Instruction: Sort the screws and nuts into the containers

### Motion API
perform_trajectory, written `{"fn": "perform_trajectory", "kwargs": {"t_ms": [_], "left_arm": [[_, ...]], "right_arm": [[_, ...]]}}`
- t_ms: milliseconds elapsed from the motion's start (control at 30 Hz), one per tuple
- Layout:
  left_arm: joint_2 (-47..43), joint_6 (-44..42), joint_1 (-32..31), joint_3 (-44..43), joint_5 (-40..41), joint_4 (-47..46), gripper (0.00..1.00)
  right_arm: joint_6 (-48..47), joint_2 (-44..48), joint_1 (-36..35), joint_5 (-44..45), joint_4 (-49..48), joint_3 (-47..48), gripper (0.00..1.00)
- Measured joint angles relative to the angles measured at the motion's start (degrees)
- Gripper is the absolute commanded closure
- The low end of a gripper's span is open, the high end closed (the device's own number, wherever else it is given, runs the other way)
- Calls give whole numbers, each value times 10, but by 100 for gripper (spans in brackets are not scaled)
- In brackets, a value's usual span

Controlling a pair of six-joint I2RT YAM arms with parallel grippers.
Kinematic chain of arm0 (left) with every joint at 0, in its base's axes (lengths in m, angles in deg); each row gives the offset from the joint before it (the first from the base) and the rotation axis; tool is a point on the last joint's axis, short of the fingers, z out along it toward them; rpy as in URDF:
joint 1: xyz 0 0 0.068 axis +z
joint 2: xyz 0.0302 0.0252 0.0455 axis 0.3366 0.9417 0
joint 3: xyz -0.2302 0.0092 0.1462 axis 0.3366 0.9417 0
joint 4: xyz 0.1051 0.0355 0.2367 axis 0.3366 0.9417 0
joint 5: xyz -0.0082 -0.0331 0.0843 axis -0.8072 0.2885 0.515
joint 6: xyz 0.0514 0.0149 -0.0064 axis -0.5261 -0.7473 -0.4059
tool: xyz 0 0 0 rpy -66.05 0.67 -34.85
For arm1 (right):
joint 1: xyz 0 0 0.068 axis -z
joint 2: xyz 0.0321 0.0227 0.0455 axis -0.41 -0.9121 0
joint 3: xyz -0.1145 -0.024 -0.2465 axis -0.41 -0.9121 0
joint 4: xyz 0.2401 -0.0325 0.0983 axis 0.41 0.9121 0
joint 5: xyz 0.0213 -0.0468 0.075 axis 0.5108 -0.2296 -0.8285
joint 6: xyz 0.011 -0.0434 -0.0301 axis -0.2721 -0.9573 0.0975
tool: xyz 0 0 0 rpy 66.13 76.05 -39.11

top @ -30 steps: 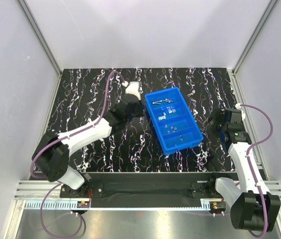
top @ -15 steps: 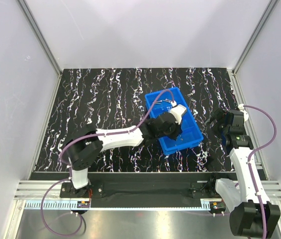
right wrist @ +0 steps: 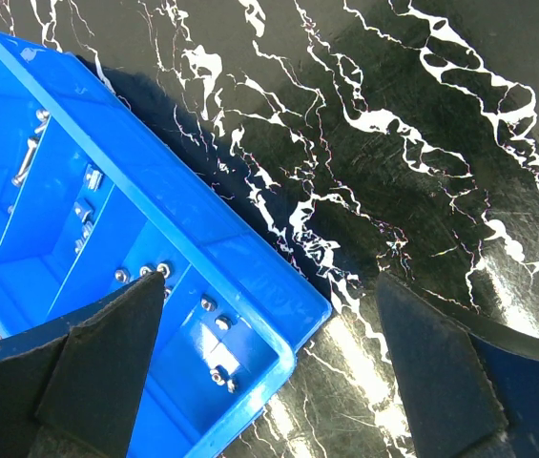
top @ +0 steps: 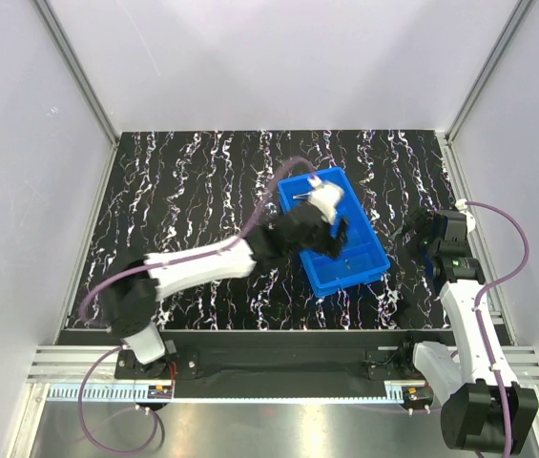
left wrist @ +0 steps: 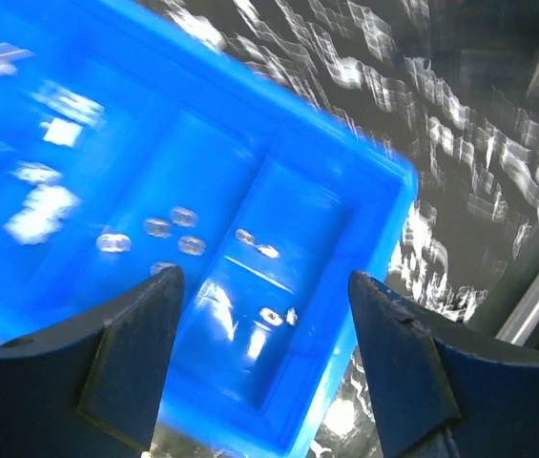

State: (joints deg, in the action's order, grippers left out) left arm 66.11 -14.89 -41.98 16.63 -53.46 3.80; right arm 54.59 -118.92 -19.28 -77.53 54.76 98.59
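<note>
The containers are the compartments of one blue tray point(top: 365, 229), lying slantwise right of the table's middle. My left gripper point(top: 334, 234) hovers over its near end, open, with nothing between the fingers point(left wrist: 261, 286). The blurred left wrist view shows the tray point(left wrist: 374, 219) with nuts point(left wrist: 274, 315) in the end compartment below the jaws. My right gripper point(top: 420, 232) hangs open beside the tray's right wall point(right wrist: 240, 239), empty point(right wrist: 271, 286). Screws point(right wrist: 27, 159) lie in the far compartment, and nuts point(right wrist: 217, 324) lie in the near ones.
The black marbled tabletop point(top: 183, 191) surrounds the tray. White enclosure walls and an aluminium frame post point(top: 465, 105) stand close on the right. The left arm's purple cable point(top: 269, 191) loops above the tray's left side.
The left arm has swung from left of the tray to over its near end, and its gripper has gone from shut to open. The right arm shifted only slightly.
</note>
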Motion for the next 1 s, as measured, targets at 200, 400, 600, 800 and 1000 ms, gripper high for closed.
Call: {"fn": "perform_trajectory", "kwargs": {"t_ms": [200,400,600,800,1000], "left_arm": [[-159,99,140,60,104,28,23],[-141,177,262,118,177,68,24],[-30,207,261,118,174,107,27],[34,252,261,98,176,132,27],[59,292,261,71,186,145,30]], "right_arm": [[0,-5,0,-3,-1,0,0],[0,-20,0,-6,-5,-2,0],[0,-27,0,-10,-5,-2,0],[0,-27,0,-10,-5,-2,0],[0,-32,0,-10,-7,-2,0]]}}
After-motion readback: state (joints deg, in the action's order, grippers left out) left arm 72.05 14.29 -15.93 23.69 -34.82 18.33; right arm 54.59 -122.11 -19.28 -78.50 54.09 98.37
